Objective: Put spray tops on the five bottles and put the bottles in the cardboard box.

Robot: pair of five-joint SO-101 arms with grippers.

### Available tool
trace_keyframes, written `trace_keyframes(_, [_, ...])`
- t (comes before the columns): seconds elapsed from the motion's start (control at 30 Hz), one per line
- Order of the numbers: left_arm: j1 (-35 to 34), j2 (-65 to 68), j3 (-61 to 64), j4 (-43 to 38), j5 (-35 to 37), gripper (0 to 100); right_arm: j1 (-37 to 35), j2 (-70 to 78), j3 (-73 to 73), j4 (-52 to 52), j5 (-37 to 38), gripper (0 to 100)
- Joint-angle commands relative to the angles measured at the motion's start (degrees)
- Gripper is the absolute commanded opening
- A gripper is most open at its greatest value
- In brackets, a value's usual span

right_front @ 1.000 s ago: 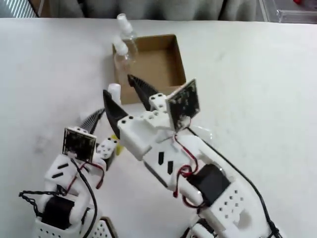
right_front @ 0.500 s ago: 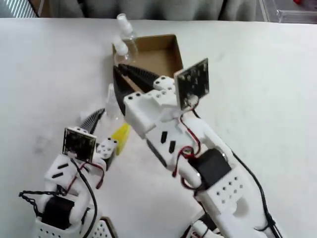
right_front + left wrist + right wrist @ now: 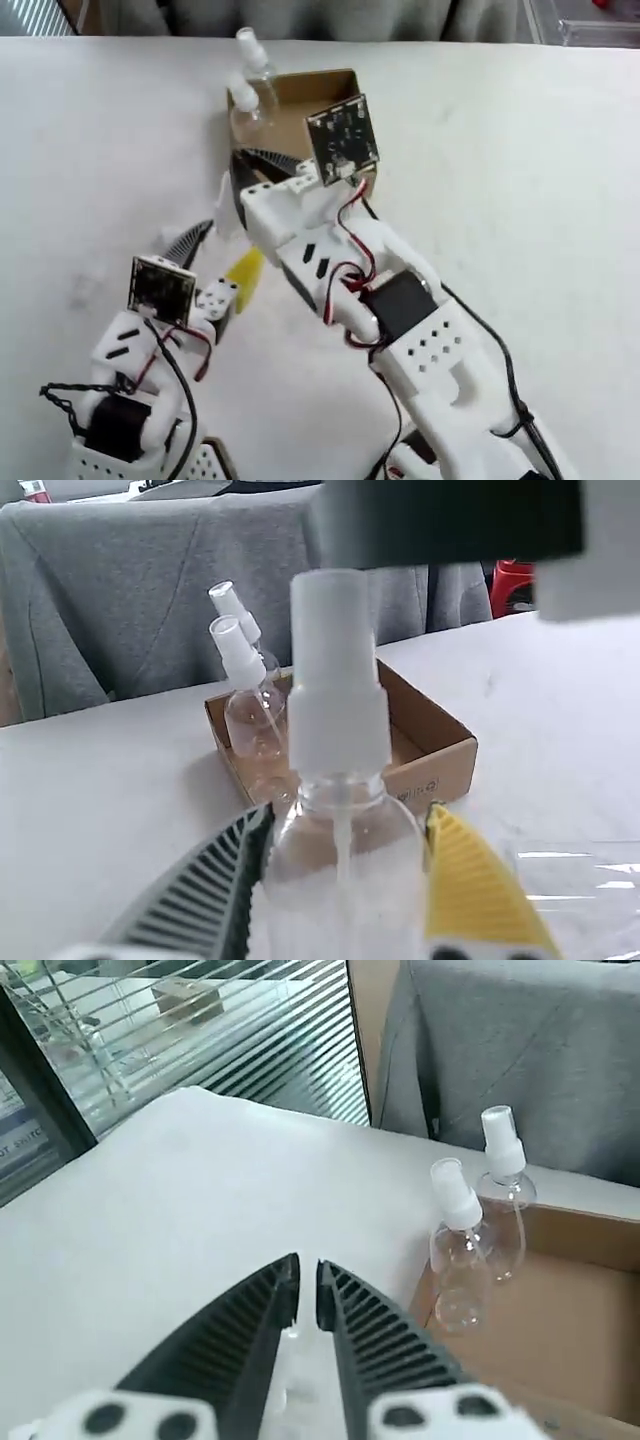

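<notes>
My left gripper (image 3: 350,820) is shut on a clear bottle (image 3: 345,860), which stands upright between its grey and yellow fingers with a white spray top (image 3: 335,680) on its neck. In the high view this gripper (image 3: 218,252) sits near the box's front left corner. My right gripper (image 3: 240,154) hangs just above the spray top, fingers together (image 3: 306,1265). The cardboard box (image 3: 310,105) lies beyond. Two capped bottles (image 3: 248,85) stand at its far left corner, both (image 3: 458,1250) inside.
A sheet of clear plastic (image 3: 580,880) lies on the white table to the right of the held bottle. The right arm (image 3: 400,320) crosses the table's middle diagonally. A grey cloth (image 3: 120,590) hangs behind the table's far edge.
My right gripper swung left and away from me over the held bottle, and its fingers went from wide open to shut. The left arm kept still.
</notes>
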Motion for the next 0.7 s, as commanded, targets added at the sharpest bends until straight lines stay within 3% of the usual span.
trace_keyframes(0.0, [0.3, -0.7, -0.4, -0.2, 0.4, 2, -1.1, -0.1, -2.7, 3.3, 0.6, 1.6])
trace_keyframes(0.27, [0.3, -0.7, 0.3, -0.3, 0.4, 2, -0.1, -0.7, -4.7, 2.8, 0.6, 1.7])
trace_keyframes(0.53, [0.3, -0.7, 0.5, -0.3, 0.4, 2, 8.9, -3.3, -9.1, 2.9, 1.1, 1.6])
trace_keyframes(0.67, [0.3, -0.7, 0.5, -0.3, 0.4, 2, 15.4, -2.4, -8.9, 6.2, 13.3, 1.6])
